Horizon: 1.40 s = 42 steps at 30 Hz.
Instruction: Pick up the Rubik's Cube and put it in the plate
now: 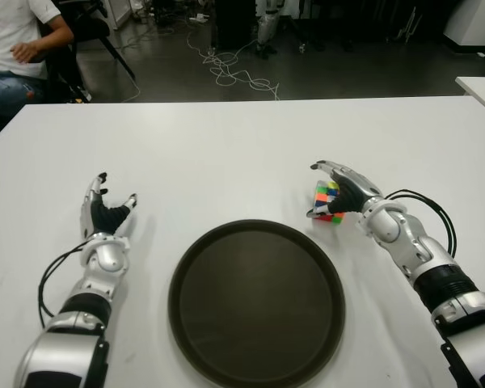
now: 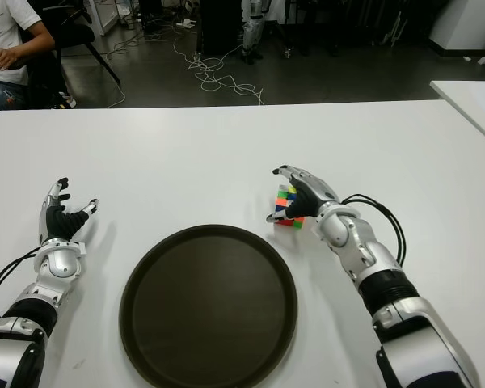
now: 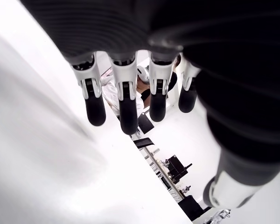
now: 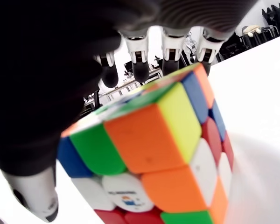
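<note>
The Rubik's Cube stands on the white table, just past the right rim of the round dark plate. My right hand is cupped around the cube from its right side. Its fingers reach past the cube's far side and its thumb hangs by the near side; the hand is open and I see no firm grip. In the right wrist view the cube fills the frame under the palm. My left hand shows left of the plate, fingers spread and holding nothing.
A seated person is beyond the table's far left corner. Cables lie on the floor behind the table. A second white table's corner shows at the far right.
</note>
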Each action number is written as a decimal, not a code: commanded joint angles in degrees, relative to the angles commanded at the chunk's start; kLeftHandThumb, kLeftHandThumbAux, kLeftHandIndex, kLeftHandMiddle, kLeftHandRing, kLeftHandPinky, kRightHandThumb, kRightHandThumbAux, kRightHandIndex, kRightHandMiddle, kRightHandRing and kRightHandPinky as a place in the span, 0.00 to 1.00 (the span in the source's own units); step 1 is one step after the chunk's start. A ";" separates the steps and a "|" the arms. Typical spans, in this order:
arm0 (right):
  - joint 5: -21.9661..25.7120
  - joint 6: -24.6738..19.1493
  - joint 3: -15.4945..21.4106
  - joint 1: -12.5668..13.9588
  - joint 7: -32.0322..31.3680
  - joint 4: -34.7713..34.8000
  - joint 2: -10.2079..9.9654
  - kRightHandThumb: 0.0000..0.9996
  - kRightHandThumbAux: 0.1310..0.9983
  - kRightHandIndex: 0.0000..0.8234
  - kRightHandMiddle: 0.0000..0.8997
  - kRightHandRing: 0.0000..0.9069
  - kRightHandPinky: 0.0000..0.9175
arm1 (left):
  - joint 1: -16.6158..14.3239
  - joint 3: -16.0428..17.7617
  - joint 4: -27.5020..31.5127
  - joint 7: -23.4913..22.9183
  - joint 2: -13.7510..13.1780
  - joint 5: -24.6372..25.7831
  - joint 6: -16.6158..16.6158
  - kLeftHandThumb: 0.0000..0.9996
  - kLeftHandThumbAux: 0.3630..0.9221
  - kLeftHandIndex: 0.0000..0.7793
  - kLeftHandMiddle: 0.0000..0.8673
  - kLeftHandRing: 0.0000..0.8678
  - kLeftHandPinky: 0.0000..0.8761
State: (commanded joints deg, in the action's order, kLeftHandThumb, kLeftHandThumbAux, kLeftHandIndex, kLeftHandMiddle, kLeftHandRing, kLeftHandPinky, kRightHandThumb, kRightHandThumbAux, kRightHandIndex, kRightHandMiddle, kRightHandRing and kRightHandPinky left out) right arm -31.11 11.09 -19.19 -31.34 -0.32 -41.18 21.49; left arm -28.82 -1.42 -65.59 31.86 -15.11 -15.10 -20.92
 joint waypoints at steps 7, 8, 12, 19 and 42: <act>-0.43 0.27 -0.27 -0.23 0.31 -0.77 0.40 0.00 0.69 0.00 0.00 0.00 0.00 | 0.05 -0.03 0.09 0.11 0.00 -0.04 -0.01 0.17 0.63 0.12 0.16 0.16 0.14; -0.41 0.29 -0.27 -0.21 0.33 -0.85 0.45 0.00 0.70 0.00 0.00 0.00 0.00 | 0.05 -0.02 0.09 0.15 0.01 -0.04 0.02 0.17 0.62 0.12 0.16 0.15 0.14; 0.14 -0.52 0.14 0.09 0.08 -0.74 0.35 0.00 0.71 0.00 0.00 0.00 0.00 | 0.09 0.01 0.04 0.24 -0.01 -0.04 -0.11 0.19 0.61 0.12 0.16 0.16 0.16; 0.98 -1.68 0.76 0.38 -0.18 -0.49 -0.10 0.00 0.72 0.00 0.00 0.00 0.00 | 0.11 0.05 0.07 0.16 -0.04 0.02 -0.28 0.19 0.62 0.11 0.16 0.15 0.13; 0.94 -0.18 0.73 0.71 0.13 -0.78 0.42 0.00 0.72 0.00 0.00 0.00 0.00 | 0.19 0.32 0.09 -0.43 0.01 0.44 -0.46 0.19 0.63 0.11 0.16 0.16 0.14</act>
State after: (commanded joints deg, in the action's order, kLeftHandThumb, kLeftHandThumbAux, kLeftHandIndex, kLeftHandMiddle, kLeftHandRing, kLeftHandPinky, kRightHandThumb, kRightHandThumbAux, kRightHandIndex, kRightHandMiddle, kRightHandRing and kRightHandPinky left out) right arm -30.16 10.91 -18.46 -30.63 -0.19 -41.96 21.91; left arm -28.63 -1.10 -65.51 31.43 -15.10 -14.66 -21.38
